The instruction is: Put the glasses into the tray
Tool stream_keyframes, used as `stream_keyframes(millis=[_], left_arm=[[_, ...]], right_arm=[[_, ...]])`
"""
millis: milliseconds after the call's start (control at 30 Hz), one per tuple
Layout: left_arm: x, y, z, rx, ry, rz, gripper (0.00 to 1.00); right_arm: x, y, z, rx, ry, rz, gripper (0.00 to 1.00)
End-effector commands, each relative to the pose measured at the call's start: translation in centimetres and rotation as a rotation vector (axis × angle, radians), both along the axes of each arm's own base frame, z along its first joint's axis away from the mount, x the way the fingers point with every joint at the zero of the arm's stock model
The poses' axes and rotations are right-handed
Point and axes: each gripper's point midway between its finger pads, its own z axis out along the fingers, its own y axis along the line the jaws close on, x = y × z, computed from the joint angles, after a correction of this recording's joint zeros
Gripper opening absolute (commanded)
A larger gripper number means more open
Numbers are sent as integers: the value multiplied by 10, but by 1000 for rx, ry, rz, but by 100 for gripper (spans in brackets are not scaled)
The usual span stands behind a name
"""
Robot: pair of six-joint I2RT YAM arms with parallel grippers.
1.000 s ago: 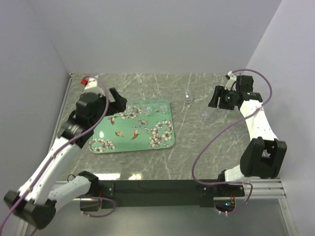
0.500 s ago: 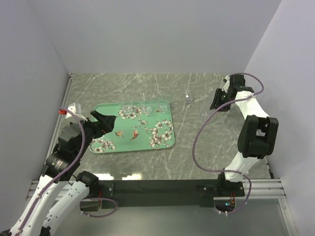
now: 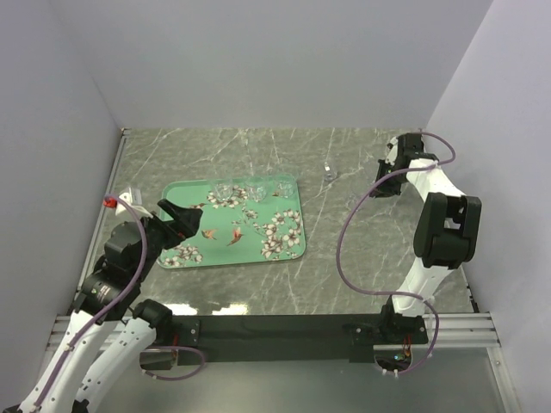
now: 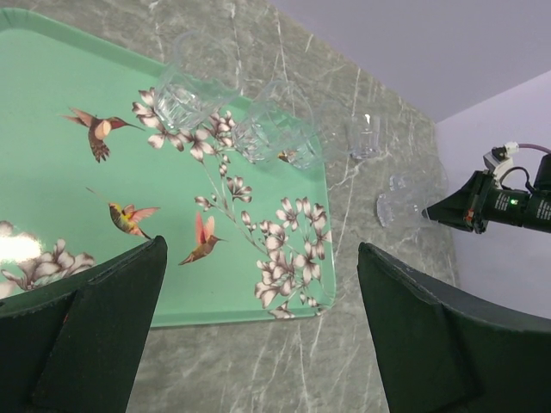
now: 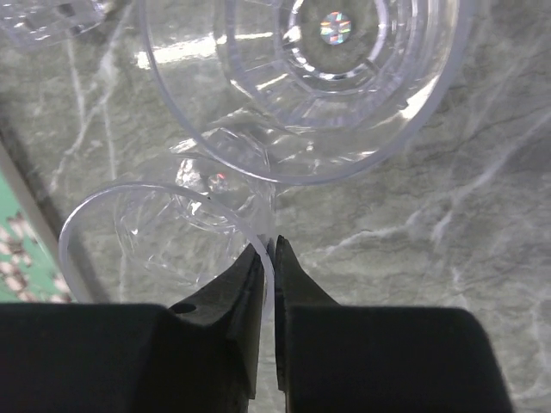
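Right gripper [image 5: 267,245] is down on the job: its black fingers are pressed almost together, with the thin clear rim of the pinched glass [image 5: 164,245] caught between them. That glass is round, colourless and faceted, its mouth turned toward the wrist camera. It's out over the veined grey-green marble table [image 3: 344,258], off the tray [image 3: 245,251] and away to its right, though I can't tell whether it stands square or tilts. Overlapping it in the wrist view, a second glass [image 5: 301,77] shows an open mouth and a ribbed, sparkling base. Over on the other side, the left gripper [image 4: 260,249] is spread wide with nothing in it, hovering above the tray's left end. The tray is a glossy mint-green rectangle with rounded corners, white blossom sprays and red-brown hummingbirds, and its long axis runs left to right across the table. Three glasses [image 3: 254,189] stand upright, mouths up, in a row along its far long edge. A lone small glass [image 3: 328,170] stands upright on the marble between the tray and the right arm.
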Motion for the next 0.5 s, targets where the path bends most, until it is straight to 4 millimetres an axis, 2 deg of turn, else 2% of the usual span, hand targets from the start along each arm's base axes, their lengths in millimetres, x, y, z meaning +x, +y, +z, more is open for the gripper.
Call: stream_keyframes(millis=[0, 67, 200, 333, 467], left_arm=[[0, 0, -1, -22, -8, 6, 99], [1, -1, 0, -31, -14, 4, 99], [2, -3, -1, -36, -18, -5, 99], [2, -6, -3, -45, -17, -12, 99], [2, -8, -11, -50, -7, -21, 99]], right_arm=[[6, -1, 10, -26, -60, 22, 5], [2, 0, 15, -32, -75, 46, 1], [-9, 9, 28, -17, -107, 163, 0], [-27, 35, 45, 76, -174, 340, 0], [-43, 57, 56, 98, -216, 448, 0]])
